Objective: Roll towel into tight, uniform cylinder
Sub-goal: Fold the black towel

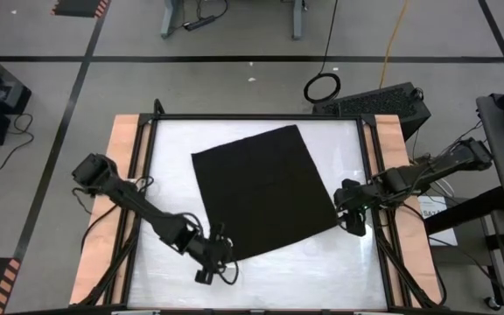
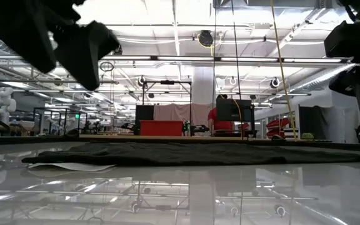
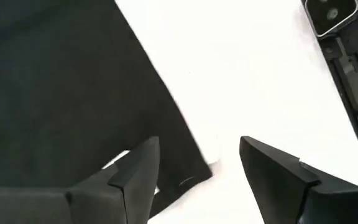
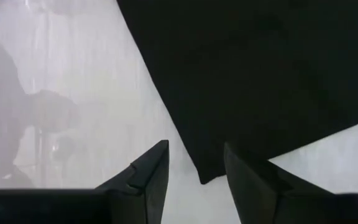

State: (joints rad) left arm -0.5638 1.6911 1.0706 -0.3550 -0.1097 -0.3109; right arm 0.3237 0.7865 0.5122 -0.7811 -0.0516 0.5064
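The black towel point(image 1: 265, 192) lies spread flat on the white tabletop point(image 1: 169, 140), turned so that its corners point at the table's edges. My left gripper point(image 1: 220, 256) hangs open over the towel's near corner point(image 3: 194, 177); a small white tag point(image 3: 118, 160) shows at the edge there. My right gripper point(image 1: 350, 219) is open above the towel's right corner point(image 4: 204, 175), which shows between its fingertips. In the low view the towel point(image 2: 199, 153) rests flat, and both grippers are held well above it.
Bare white tabletop rings the towel, widest at the near side point(image 1: 304, 271). Wooden side rails point(image 1: 121, 157) and a black frame bound the table. A black box point(image 1: 383, 101) stands beyond the far right corner.
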